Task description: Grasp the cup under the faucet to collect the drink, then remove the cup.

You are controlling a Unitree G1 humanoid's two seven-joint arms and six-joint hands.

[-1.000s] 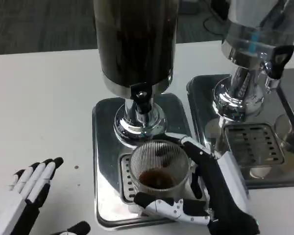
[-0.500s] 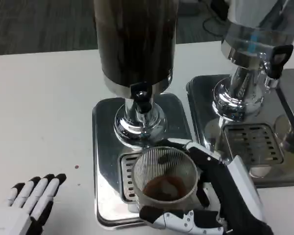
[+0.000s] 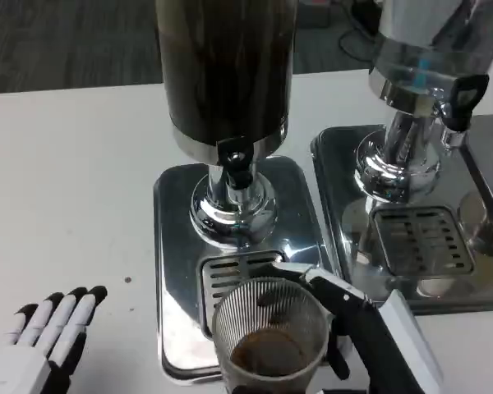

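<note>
Here, in the head view, the right hand wraps the ribbed clear plastic cup, fingers curled around its far and right side, so the cup is held. The cup carries a shallow pool of dark drink and sits at the near edge of the polished steel drip tray, its rim overlapping the front of the slotted grate and clear of the black faucet tap on the tall dark drink dispenser. Judging by that, collecting looks done and the removal step is in hand; the next move calls for drawing the cup toward the robot and keeping it upright so the drink stays in. The left hand is raised above the white table, fingers straight and close together, holding nothing. Open table lies left of the tray; to the right a second steel dispenser on its own tray stands just beside, leaving little room there.
</note>
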